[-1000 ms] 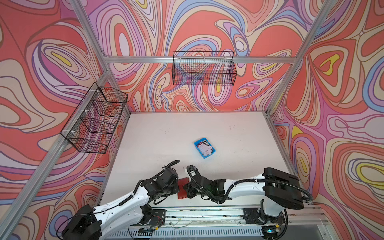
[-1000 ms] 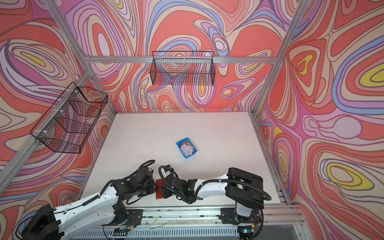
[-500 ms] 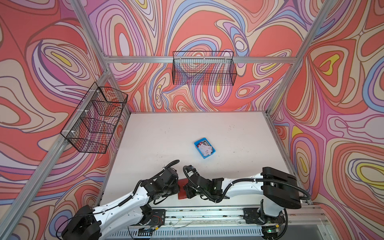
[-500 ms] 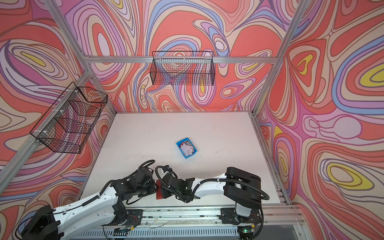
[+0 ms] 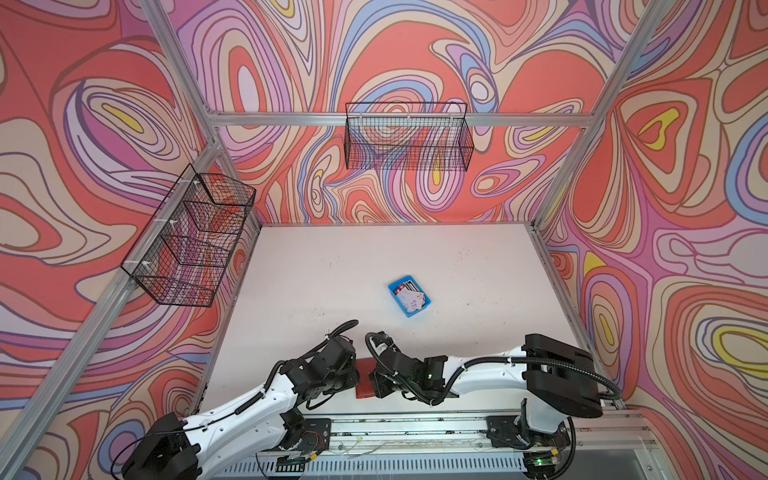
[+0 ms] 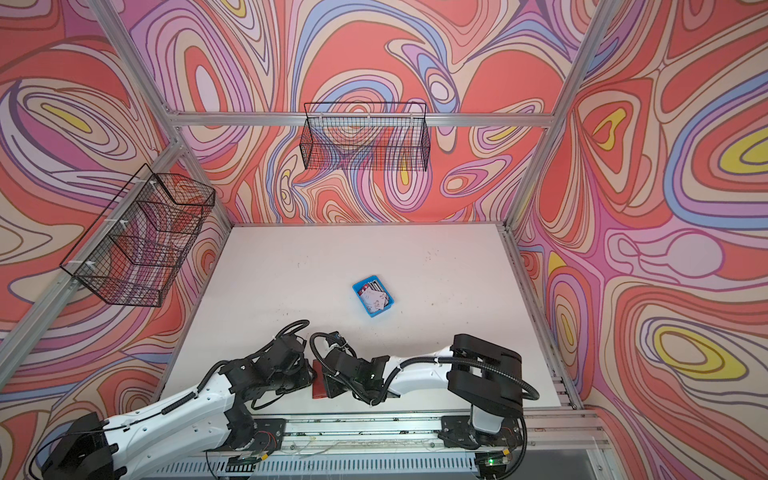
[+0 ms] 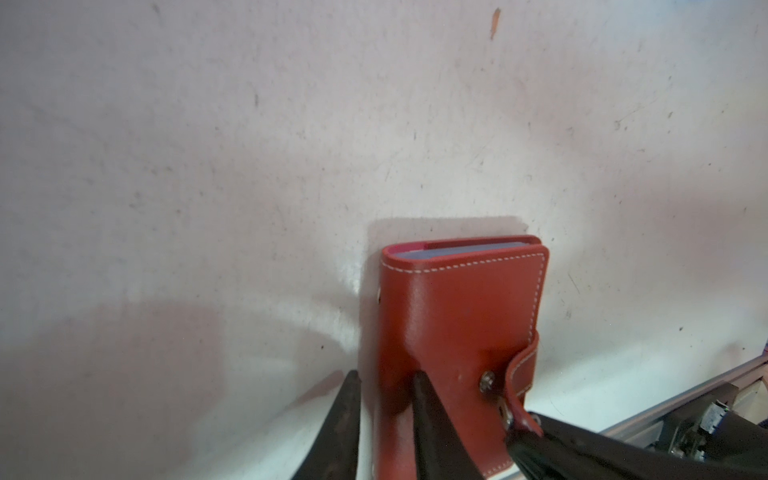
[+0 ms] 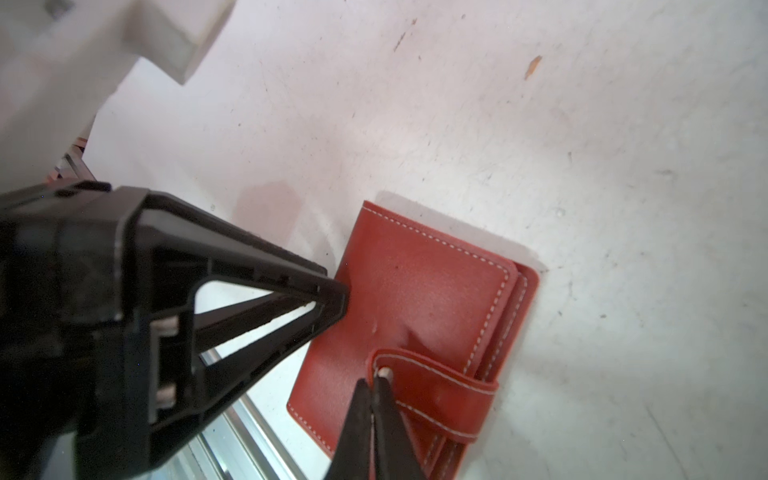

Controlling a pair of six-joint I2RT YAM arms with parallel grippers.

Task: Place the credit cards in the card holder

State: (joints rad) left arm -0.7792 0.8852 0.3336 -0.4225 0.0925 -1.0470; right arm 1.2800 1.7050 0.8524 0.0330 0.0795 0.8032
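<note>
The red card holder (image 5: 365, 376) (image 6: 319, 384) lies closed at the table's near edge between both grippers. My left gripper (image 7: 385, 374) (image 5: 355, 376) is part open at the holder's spine edge (image 7: 457, 316), one finger on the cover and one outside it. My right gripper (image 8: 372, 380) (image 5: 374, 380) is shut, its tips pinching the end of the holder's snap strap (image 8: 436, 386). In the left wrist view the strap (image 7: 523, 374) is lifted off its stud. The credit cards (image 5: 410, 296) (image 6: 375, 297) are piled in a blue tray mid-table.
The blue tray (image 5: 394, 287) (image 6: 358, 288) stands beyond the grippers. Black wire baskets hang on the left wall (image 5: 189, 245) and the back wall (image 5: 407, 141). An aluminium rail (image 5: 415, 428) runs along the table's near edge, close to the holder.
The right wrist has edged slightly to the left at the holder. The left arm and the holder have stayed put.
</note>
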